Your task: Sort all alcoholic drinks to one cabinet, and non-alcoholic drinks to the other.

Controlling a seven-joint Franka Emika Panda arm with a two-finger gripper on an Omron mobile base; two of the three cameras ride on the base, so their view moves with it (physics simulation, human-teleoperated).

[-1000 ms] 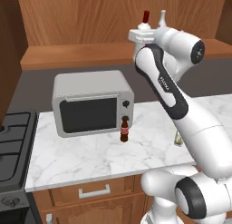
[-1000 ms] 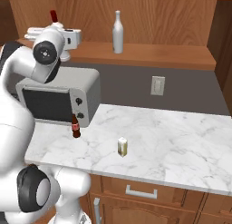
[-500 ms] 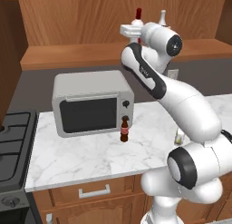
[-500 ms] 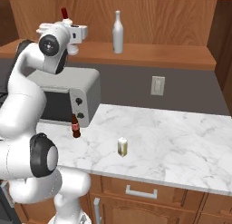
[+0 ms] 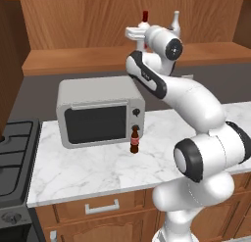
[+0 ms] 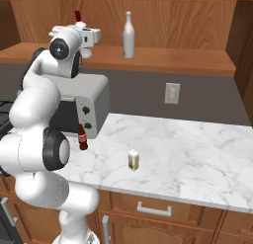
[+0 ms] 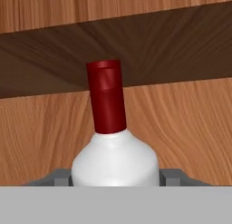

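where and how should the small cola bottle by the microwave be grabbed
Probably around the body of the cola bottle, below its narrow dark-capped neck, with the fingers level. It stands upright on the marble counter, close in front of the microwave, so approach from the open counter side, not from behind.

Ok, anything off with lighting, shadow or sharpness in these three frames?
Hand view: the red-capped bottle is sharp, with a dark shadowed band on the wood above it and a soft highlight on its white shoulder. Left base view: even light, no glare on the microwave door. Right base view: the cola bottle and carton cast only faint shadows.
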